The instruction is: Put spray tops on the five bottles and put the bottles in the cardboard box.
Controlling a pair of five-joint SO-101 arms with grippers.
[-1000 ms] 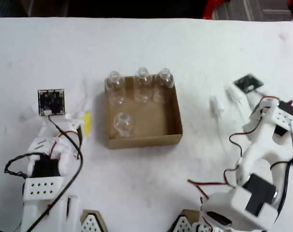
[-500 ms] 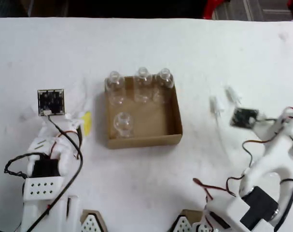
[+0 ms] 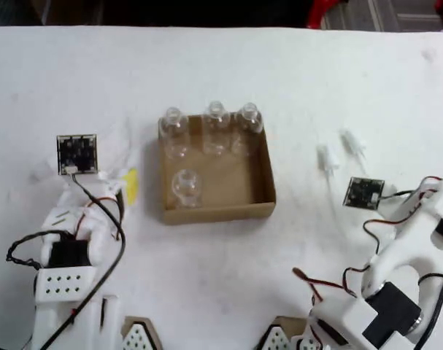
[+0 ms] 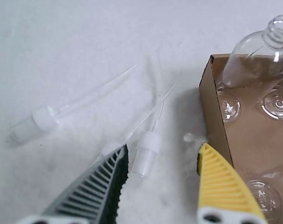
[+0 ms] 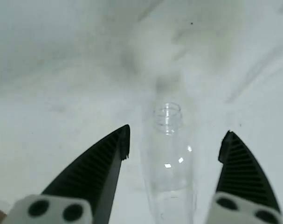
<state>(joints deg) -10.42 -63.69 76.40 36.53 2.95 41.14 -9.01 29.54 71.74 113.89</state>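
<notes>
Your L gripper point(image 4: 163, 149) sits low over the worktop point(image 3: 294, 73), on the left side. Jaws are open, gripping nothing. One spray top point(image 4: 145, 151) lies flat btwn them, closer to the grey finger point(image 4: 101, 186) than to the yellow finger point(image 4: 220, 182), w/ its thin tube pointing away from the gripper. A second spray top point(image 4: 38, 123) lies further out on the grey-finger side, well apart from the first.

The cardboard box point(image 3: 265, 197) stands approx mid-worktop, w/ its left wall just beside your yellow finger. It holds four bottles, all w/ bare necks. A row of three bottles point(image 3: 216, 120) stands along the box's far wall, and a fourth bottle point(image 3: 186, 186) is near the box's front-left corner.

Your R arm point(image 3: 407, 248) is by the worktop's front-right corner. R gripper point(image 5: 176, 135) has its jaws wide open, gripping nothing. The fifth bottle point(image 5: 168, 158) sits btwn them w/ a gap on each side. Its neck is bare and points away from the gripper. Can't tell if it's upright or lying down.

A third spray top point(image 3: 327, 159) and a fourth spray top point(image 3: 351, 142) lie near each other on the worktop, btwn the box and the right edge.
</notes>
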